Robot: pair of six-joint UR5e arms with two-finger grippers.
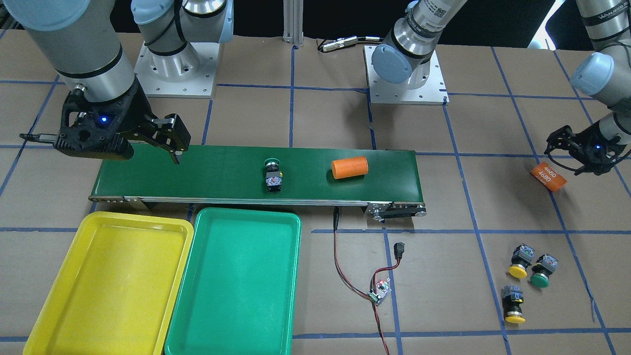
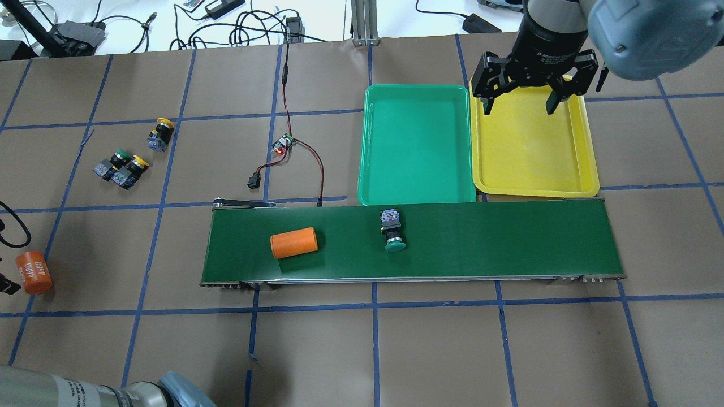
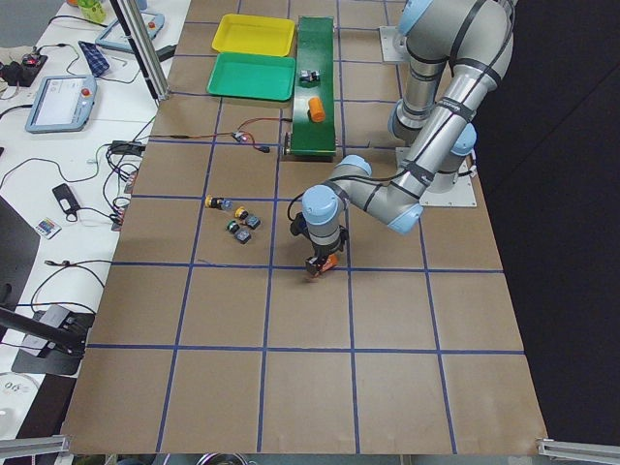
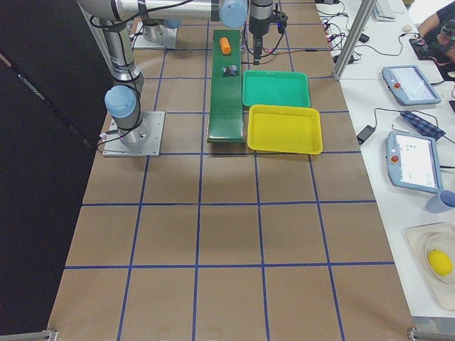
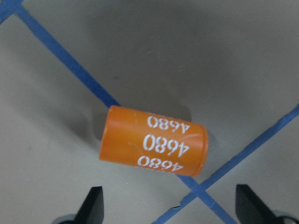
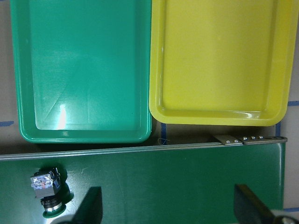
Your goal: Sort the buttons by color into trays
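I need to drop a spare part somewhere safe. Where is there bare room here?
The green tray and yellow tray hold nothing. The belt is bare from the green button to its end by the yellow tray. Crowded: around the three loose buttons and the wired circuit board.

A green button (image 1: 272,173) and an orange cylinder (image 1: 350,167) lie apart on the belt (image 1: 197,175), beside a yellow tray (image 1: 113,281) and a green tray (image 1: 236,286).

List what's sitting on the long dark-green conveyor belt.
One black push-button with a green cap, lying on its side, and one orange cylinder, no print showing. The space under the dark-green belt is hidden.
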